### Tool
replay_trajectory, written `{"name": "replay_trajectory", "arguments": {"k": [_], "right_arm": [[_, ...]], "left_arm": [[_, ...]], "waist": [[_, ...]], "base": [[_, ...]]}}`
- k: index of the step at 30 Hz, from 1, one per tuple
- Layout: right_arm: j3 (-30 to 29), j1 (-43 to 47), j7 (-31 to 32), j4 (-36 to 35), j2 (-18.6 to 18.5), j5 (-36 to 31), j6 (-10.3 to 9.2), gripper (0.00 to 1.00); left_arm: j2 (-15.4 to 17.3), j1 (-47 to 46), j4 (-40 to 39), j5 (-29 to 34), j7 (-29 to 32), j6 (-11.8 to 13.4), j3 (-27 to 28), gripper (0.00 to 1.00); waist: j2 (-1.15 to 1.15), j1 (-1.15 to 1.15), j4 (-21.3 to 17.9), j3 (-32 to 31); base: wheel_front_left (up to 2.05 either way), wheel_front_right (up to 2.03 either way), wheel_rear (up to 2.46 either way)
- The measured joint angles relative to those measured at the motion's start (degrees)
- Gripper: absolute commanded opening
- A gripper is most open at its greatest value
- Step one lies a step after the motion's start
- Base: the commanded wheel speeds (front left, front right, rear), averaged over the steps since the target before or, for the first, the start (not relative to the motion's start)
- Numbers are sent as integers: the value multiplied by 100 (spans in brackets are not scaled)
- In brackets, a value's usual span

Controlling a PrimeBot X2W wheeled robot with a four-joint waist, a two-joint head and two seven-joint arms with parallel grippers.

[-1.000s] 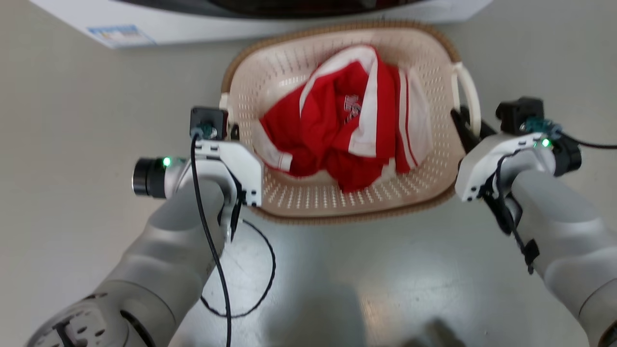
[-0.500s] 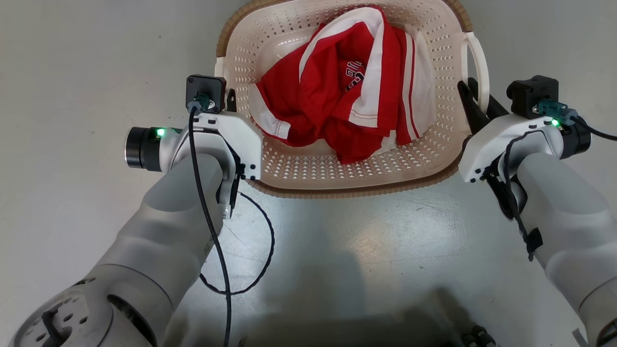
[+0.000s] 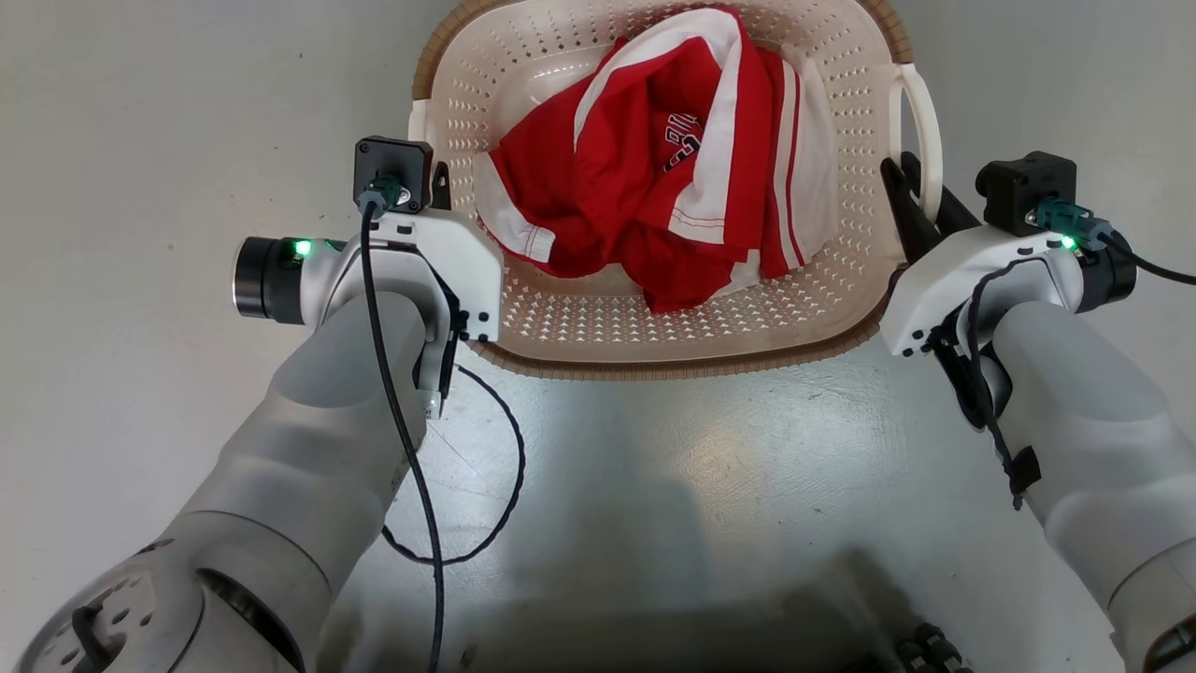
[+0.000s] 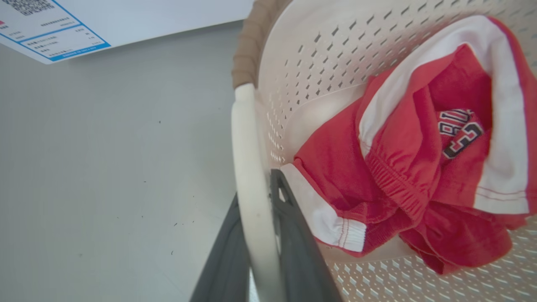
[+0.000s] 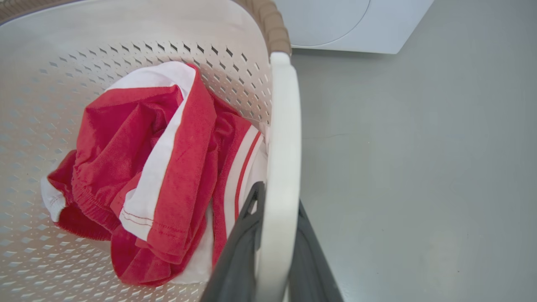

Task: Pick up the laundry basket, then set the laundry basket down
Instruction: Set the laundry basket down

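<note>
The laundry basket, cream-white and perforated with a brown rim band, sits between my two arms on the grey floor. A crumpled red and white garment lies inside it. My left gripper is shut on the basket's left loop handle; the left wrist view shows the dark fingers pinching the white loop. My right gripper is shut on the right loop handle, with its fingers on both sides of the loop. Whether the basket's base touches the floor is hidden.
A white washer stands close beyond the basket, seen as a labelled panel and a front corner. A black cable loops down from my left forearm. Bare grey floor lies to both sides, and my own base shows at the bottom.
The head picture has shifted and the washer has dropped out of its top edge. Basket and both grippers sit higher in the picture, and both holds on the handles are unchanged.
</note>
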Motion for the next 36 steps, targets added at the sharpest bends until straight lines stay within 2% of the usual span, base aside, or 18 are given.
{"name": "replay_trajectory", "arguments": {"k": [4, 5, 6, 7, 8, 27, 36], "right_arm": [[-71, 0, 0, 18, 26, -20, 0, 0], [-121, 1, 0, 30, 36, -40, 0, 42], [-144, 1, 0, 44, 44, -90, 3, 64], [-154, 1, -1, 46, 53, -137, 16, 90], [-160, 1, -1, 52, 63, -178, 56, 100], [-803, 150, -1, -73, 229, -642, 58, 100], [-1457, 501, -2, -452, 249, -1107, 59, 100]], "left_arm": [[-21, 0, 76, 81, 0, -9, 57, 0], [-33, 0, 99, 86, -1, -9, 67, 13], [-41, 0, 115, 94, -22, -9, 74, 61], [-38, 0, 133, 133, -25, -8, 75, 96], [-48, 0, 145, 154, -25, -8, 76, 100], [-71, 12, 159, 315, -25, 3, 372, 100], [-60, 303, -241, 587, -25, 52, 811, 100]], "waist": [[0, 0, 5, -4], [0, 0, 4, -6], [0, 0, 3, -7], [0, 0, 2, -8], [0, 0, 2, -8], [0, 0, -87, -204], [0, 0, -91, -675]], "base": [[0, 0, 0], [0, 0, 0], [0, 0, 0], [0, 0, 0], [0, 0, 0], [0, 0, 0], [0, 0, 0]]}}
